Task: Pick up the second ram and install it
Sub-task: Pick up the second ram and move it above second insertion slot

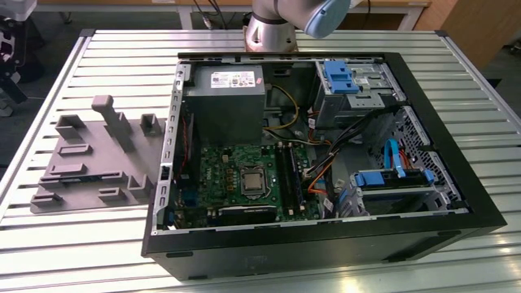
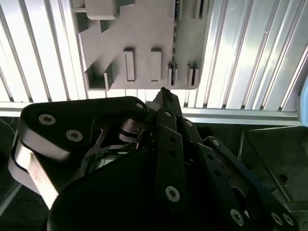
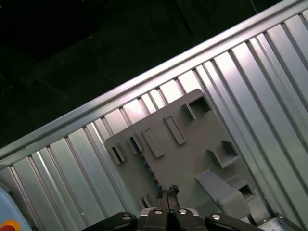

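Observation:
The second ram (image 1: 88, 178) is a thin blue-green stick standing on edge in the grey fixture (image 1: 97, 155) at the exterior view's left. In the first wrist view the second ram (image 3: 148, 166) shows as a thin line across the fixture (image 3: 187, 149), just beyond my gripper (image 3: 168, 190). My gripper (image 2: 163, 92) hangs well above the fixture (image 2: 144, 33), its black fingers pressed together with nothing between them. The green motherboard (image 1: 244, 177) with its long black memory slots (image 1: 289, 174) lies inside the open computer case (image 1: 326, 238).
The arm's base (image 1: 273, 24) stands at the back of the slatted metal table (image 1: 73, 244). Inside the case are a grey power supply (image 1: 224, 101), blue drive brackets (image 1: 391, 180) and loose cables (image 1: 321, 162). The fixture carries upright posts (image 1: 114, 122).

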`<state>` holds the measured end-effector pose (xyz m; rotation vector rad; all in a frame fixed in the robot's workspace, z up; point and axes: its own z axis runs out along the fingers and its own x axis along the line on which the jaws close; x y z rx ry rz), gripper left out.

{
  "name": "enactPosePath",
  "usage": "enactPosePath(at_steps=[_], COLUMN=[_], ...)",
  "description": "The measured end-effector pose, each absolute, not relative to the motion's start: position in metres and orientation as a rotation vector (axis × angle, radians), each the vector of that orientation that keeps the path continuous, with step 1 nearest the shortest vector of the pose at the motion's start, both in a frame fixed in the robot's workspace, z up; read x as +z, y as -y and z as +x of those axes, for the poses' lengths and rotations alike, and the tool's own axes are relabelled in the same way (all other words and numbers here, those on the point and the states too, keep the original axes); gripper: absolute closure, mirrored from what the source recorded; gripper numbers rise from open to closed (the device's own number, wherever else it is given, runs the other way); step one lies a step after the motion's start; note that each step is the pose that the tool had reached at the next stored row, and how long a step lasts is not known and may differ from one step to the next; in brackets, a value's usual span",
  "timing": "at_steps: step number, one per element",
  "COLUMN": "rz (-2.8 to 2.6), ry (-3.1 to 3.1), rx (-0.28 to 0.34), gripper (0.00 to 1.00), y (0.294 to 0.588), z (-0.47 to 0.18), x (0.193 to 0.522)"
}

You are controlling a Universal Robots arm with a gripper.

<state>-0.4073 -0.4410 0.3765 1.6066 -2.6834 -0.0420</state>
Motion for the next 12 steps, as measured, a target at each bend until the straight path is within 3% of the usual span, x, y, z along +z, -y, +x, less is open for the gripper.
enactPosePath(at_steps=[12], rz=[1.650], ry=[2.656], rx=[-0.040], gripper=[0.89], y=[0.4410], z=[-0.4073], x=[0.3764])
